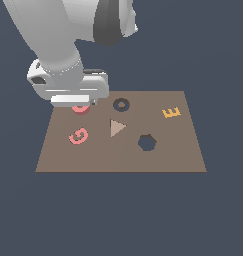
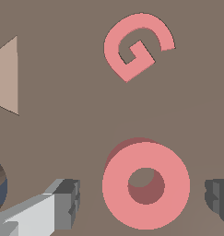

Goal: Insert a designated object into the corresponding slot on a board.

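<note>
The salmon-red ring [image 2: 146, 185] lies flat on the brown board [image 2: 62, 138], its round hole showing board beneath. It sits between the two gripper fingers [image 2: 62, 205], with a gap on each side, neither touching it. The pink letter G [image 2: 134, 46] lies apart from the ring, and a tan triangle [image 2: 7, 76] is cut by the frame.

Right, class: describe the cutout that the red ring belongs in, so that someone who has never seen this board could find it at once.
Start with the brown board. Near its far edge, beside the gripper and the red ring under it, lies the slot: a dark ring-shaped cutout with a brown dot at its centre. The other dark cutout, the hexagonal cutout, is larger, nearer the front, and has corners.
</note>
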You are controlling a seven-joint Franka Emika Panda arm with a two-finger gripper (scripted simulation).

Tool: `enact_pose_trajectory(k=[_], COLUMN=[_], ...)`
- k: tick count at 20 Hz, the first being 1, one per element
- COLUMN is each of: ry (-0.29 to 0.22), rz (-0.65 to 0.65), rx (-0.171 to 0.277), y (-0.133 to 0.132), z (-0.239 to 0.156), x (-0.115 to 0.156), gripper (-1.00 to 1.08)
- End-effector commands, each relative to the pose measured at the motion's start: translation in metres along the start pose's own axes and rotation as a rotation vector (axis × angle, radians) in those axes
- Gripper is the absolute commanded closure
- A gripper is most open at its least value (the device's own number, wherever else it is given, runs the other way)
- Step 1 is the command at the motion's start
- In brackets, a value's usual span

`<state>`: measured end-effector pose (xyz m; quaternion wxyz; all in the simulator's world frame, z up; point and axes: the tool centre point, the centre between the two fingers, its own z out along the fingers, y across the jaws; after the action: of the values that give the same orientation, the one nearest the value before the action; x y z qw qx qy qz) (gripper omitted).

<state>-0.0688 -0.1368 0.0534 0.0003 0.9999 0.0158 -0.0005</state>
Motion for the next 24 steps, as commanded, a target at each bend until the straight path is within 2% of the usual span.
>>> enact_pose_trajectory(k=[1, 16, 17, 24], ry=[0.001, 0.001, 0.001, 0.001], rz=[-0.002, -0.002, -0.002, -0.002], rx=[0.000, 0.001, 0.001, 0.001], y=[0.004, 0.004, 0.004, 0.004], z=[0.004, 0.024, 0.024, 0.024], x=[-0.001, 0.000, 0.000, 0.000], gripper=[-0.92, -0.92, 1.08, 1.08])
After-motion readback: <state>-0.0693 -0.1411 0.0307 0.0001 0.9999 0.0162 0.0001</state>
